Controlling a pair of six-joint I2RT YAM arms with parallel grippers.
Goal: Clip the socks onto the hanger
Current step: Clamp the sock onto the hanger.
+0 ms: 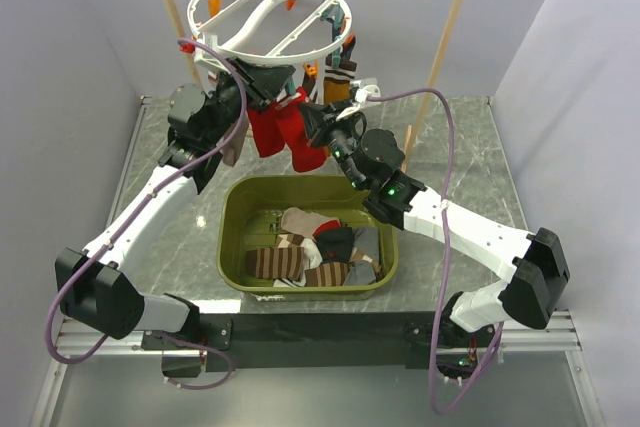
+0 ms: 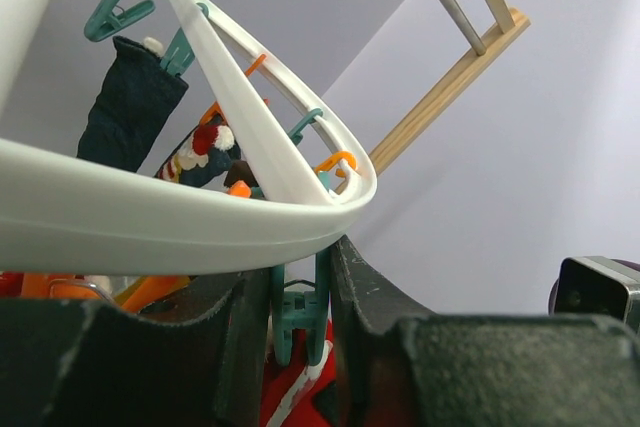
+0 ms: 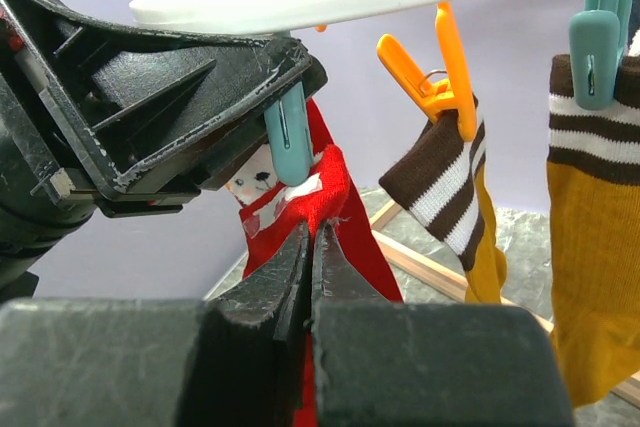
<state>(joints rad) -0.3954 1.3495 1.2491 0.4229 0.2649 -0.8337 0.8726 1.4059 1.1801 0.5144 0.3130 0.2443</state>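
The white ring hanger point(image 1: 262, 19) hangs from the rack rod. Its rim also shows in the left wrist view point(image 2: 150, 222). My left gripper point(image 1: 268, 85) is under the rim, and its jaws point(image 2: 298, 267) are shut on a teal clip point(image 2: 297, 312). A red sock with white marks point(image 3: 335, 187) reaches up to that teal clip point(image 3: 290, 137). My right gripper point(image 3: 312, 232) is shut on the sock's top edge just below the clip, and it shows in the top view point(image 1: 318, 125). Two red socks point(image 1: 285, 137) hang side by side there. Mustard socks with brown stripes point(image 3: 600, 247) hang from other clips.
An olive bin point(image 1: 236, 209) on the table below holds several loose socks, one of them brown-striped point(image 1: 275, 262). The wooden rack post point(image 1: 452, 22) stands behind at the right. An orange clip point(image 3: 440, 77) holds a striped sock next to the red one. A navy sock point(image 2: 130, 107) hangs at the far rim.
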